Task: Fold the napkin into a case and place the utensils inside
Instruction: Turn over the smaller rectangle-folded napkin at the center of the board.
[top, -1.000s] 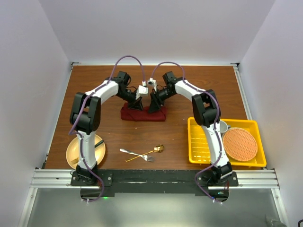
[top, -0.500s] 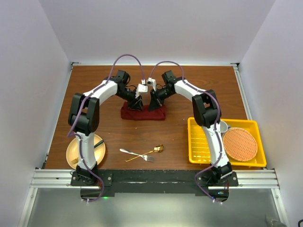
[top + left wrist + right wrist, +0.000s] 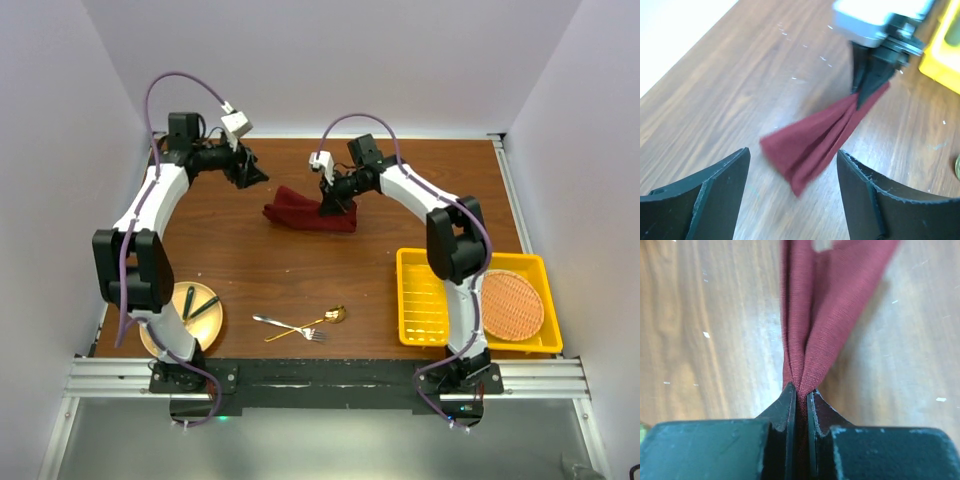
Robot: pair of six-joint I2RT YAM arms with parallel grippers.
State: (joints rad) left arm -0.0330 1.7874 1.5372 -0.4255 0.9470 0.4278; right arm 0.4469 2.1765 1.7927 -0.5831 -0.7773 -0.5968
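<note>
White arm links [image 3: 150,198], black joints [image 3: 180,128], purple cables [image 3: 180,74], dark blunt-fingered left gripper [image 3: 792,151]

In the left wrist view the napkin [image 3: 810,145] is smeared by blur, the yellow tray [image 3: 950,55] is cut off by the right edge, and the fingers of the left gripper [image 3: 792,155] run off the bottom edge. In the right wrist view the napkin's pinched fold disappears between the closed fingers of the right gripper [image 3: 801,390], and its far end is cut by the top edge. From above, the left arm [image 3: 135,270] hides part of the plate [image 3: 210,325] and the right arm [image 3: 455,250] hides part of the yellow tray.
</note>
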